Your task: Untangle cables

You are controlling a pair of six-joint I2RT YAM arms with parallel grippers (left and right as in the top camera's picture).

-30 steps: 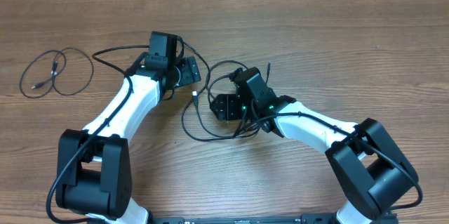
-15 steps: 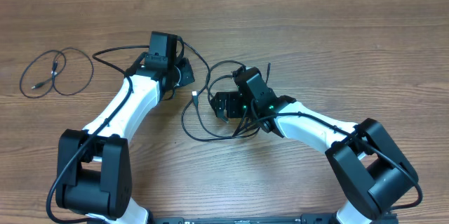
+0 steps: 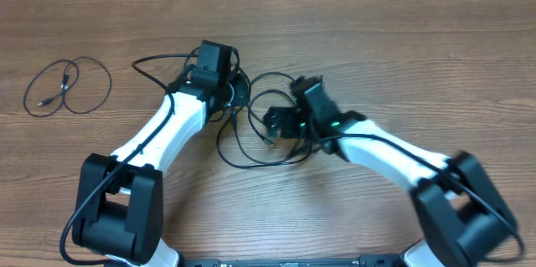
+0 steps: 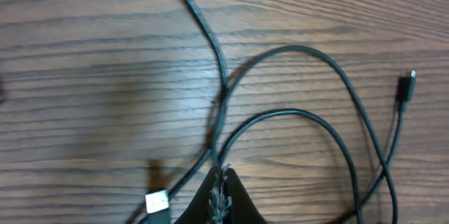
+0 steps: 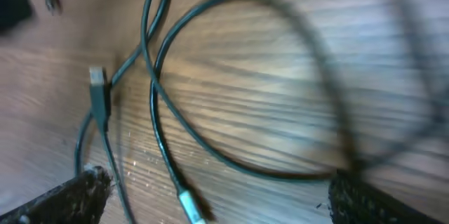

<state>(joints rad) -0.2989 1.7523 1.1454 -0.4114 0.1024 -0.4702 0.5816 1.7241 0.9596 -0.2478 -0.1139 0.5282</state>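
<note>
Left gripper [image 4: 222, 182] clamped shut on a thin black flexible cable [image 4: 295, 112], overhead centre. Right gripper [image 5: 217, 192] wide open, holding nothing, above cable loops on brown wooden table [image 3: 402, 41].

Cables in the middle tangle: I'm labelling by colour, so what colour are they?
The cables are black; the left wrist view shows it best.

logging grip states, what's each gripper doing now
left gripper: closed, pinching a thin black cable
right gripper: open, holding nothing
</note>
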